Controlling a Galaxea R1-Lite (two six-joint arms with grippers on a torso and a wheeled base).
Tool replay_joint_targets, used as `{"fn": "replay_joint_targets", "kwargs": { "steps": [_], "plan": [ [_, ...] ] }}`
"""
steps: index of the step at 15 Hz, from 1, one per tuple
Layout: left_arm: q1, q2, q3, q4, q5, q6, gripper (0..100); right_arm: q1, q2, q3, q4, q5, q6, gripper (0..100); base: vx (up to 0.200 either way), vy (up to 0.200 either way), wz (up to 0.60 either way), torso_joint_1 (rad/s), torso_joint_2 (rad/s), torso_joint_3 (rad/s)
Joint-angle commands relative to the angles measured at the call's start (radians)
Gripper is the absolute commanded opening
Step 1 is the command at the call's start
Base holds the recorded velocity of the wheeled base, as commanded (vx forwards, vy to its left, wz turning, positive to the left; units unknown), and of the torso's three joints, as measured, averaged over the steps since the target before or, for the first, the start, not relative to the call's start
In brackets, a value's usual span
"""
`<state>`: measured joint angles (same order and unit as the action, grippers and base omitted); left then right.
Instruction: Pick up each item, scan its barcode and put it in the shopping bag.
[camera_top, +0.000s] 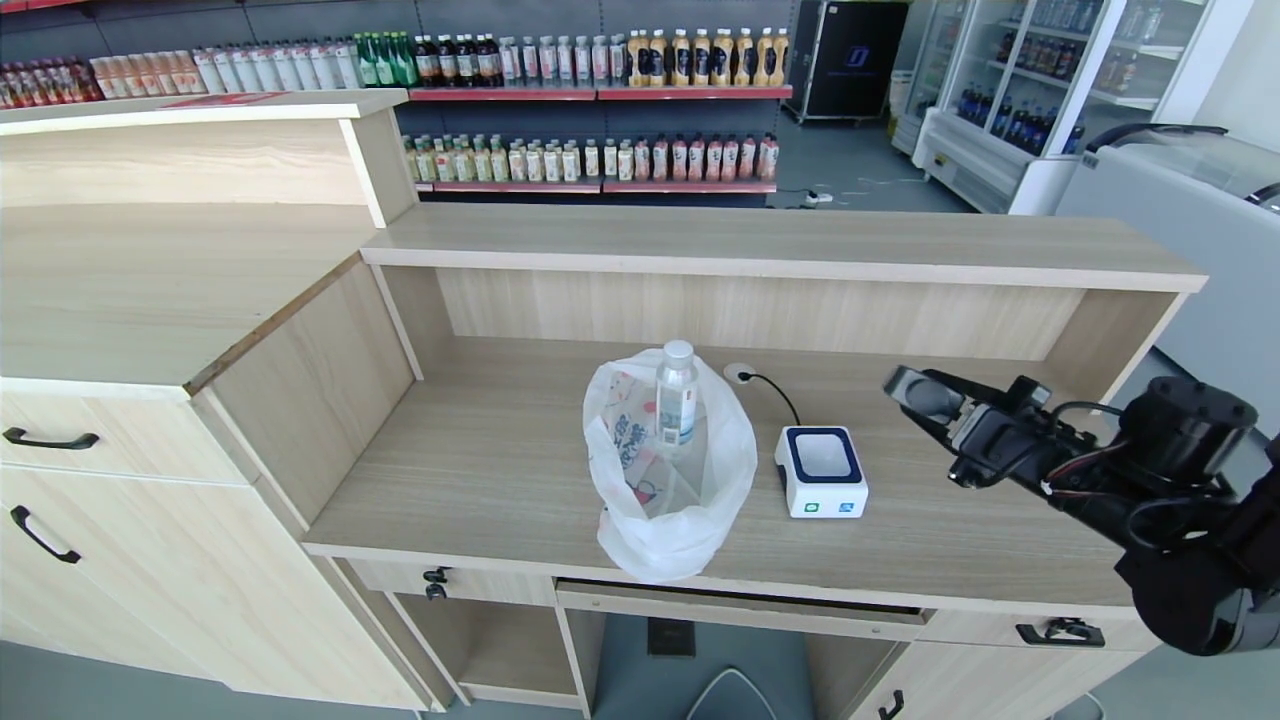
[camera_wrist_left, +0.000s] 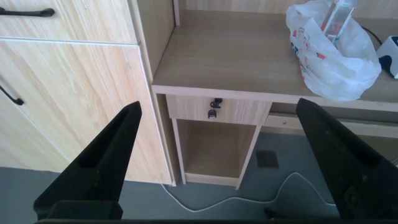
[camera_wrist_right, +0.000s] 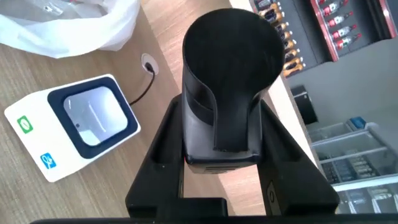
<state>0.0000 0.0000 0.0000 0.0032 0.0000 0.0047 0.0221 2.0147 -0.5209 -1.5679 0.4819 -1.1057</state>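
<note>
A white shopping bag (camera_top: 668, 530) stands open at the middle of the wooden counter (camera_top: 480, 470). A clear water bottle (camera_top: 677, 395) is inside it. Just right of the bag sits a white scanner (camera_top: 820, 470) with a dark-rimmed window. My right gripper (camera_top: 935, 400) hovers above the counter to the scanner's right, shut on a black cylindrical container (camera_top: 915, 392). The right wrist view shows that container (camera_wrist_right: 230, 68) clamped in the gripper (camera_wrist_right: 224, 134), with the scanner (camera_wrist_right: 81, 130) and bag (camera_wrist_right: 68, 25) beyond. My left gripper (camera_wrist_left: 219, 109) is open and holds nothing, low in front of the counter's left end.
A raised shelf (camera_top: 780, 245) runs along the counter's back, and a tall cabinet wall (camera_top: 310, 380) closes its left side. The scanner's cable (camera_top: 775, 390) goes to a hole in the counter. A keyed drawer (camera_wrist_left: 214, 111) sits under the front edge.
</note>
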Motion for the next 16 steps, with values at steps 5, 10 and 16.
{"fn": "replay_joint_targets", "kwargs": {
  "steps": [5,10,16],
  "plan": [
    [0.000,0.000,0.000,0.000,0.000,0.000,100,-0.013,0.157,-0.100,-0.003,0.058,-0.063,0,0.000,0.000,0.00,0.000,0.00,0.000],
    [0.000,0.000,0.000,0.000,0.000,0.000,100,0.004,0.231,-0.185,-0.003,0.098,-0.069,0,0.000,0.000,0.00,0.000,0.00,0.000],
    [0.000,0.000,0.000,0.000,0.000,0.000,100,0.027,0.299,-0.215,-0.003,0.167,-0.072,0,0.000,0.000,0.00,0.000,0.00,0.000]
  ]
}}
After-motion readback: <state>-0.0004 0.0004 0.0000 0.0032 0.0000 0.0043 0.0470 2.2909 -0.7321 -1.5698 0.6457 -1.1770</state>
